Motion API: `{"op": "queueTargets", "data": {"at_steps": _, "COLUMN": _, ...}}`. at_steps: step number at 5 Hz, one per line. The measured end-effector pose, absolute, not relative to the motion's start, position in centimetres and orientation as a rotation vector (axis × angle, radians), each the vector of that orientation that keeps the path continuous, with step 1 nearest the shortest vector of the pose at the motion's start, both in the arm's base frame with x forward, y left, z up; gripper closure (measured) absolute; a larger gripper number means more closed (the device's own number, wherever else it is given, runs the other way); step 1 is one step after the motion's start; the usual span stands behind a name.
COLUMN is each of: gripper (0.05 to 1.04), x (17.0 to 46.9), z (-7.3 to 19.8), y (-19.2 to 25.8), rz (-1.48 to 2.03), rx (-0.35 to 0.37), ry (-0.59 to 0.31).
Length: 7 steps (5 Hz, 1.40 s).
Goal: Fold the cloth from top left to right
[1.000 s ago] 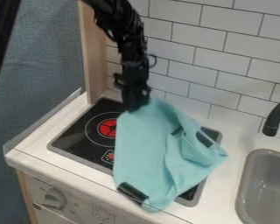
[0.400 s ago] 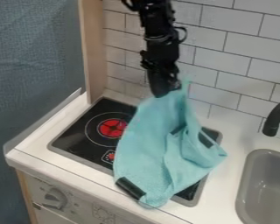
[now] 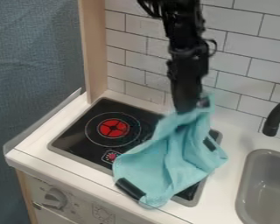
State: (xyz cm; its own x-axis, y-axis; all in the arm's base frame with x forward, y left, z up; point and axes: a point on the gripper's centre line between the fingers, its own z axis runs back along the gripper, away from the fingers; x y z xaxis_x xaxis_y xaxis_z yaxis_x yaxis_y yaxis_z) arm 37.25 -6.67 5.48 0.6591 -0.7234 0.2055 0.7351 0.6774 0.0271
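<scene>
Gripping, with the black hand (image 3: 192, 107), the raised far end of the turquoise cloth (image 3: 177, 162); otherwise spread over the right part of the black stovetop (image 3: 78, 140) and partly on the white worktop (image 3: 234, 144). Probably light, soft and limp, not fragile, but easy to bunch. Best to pinch near the far corner and to lower gently rightward

White tiled wall (image 3: 253, 41), wooden post (image 3: 94, 52), blue-grey fabric (image 3: 37, 65) left
</scene>
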Motion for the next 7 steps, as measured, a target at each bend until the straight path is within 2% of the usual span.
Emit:
{"op": "queueTargets", "data": {"at_steps": 1, "gripper": 1.033, "x": 36.8, "z": 4.4, "y": -7.7, "rz": -0.891, "rx": -0.03, "ry": -0.202}}
{"op": "queueTargets", "data": {"at_steps": 2, "gripper": 1.033, "x": 36.2, "z": 1.6, "y": -8.0, "rz": -0.936, "rx": 0.003, "ry": -0.162}}
{"op": "queueTargets", "data": {"at_steps": 3, "gripper": 1.011, "x": 36.2, "z": 0.7, "y": -8.2, "rz": -0.947, "rx": -0.003, "ry": -0.161}}
{"op": "queueTargets", "data": {"at_steps": 4, "gripper": 0.856, "x": 36.2, "z": 0.7, "y": -8.0, "rz": -0.957, "rx": 0.006, "ry": -0.156}}
{"op": "queueTargets", "data": {"at_steps": 5, "gripper": 0.586, "x": 36.2, "z": 0.7, "y": -8.1, "rz": -0.948, "rx": -0.002, "ry": -0.159}}
{"op": "queueTargets", "data": {"at_steps": 6, "gripper": 0.268, "x": 36.3, "z": 0.7, "y": -7.9, "rz": -0.932, "rx": -0.009, "ry": -0.161}}
{"op": "queueTargets", "data": {"at_steps": 7, "gripper": 0.062, "x": 36.1, "z": 0.7, "y": -7.7, "rz": -0.926, "rx": -0.022, "ry": -0.147}}
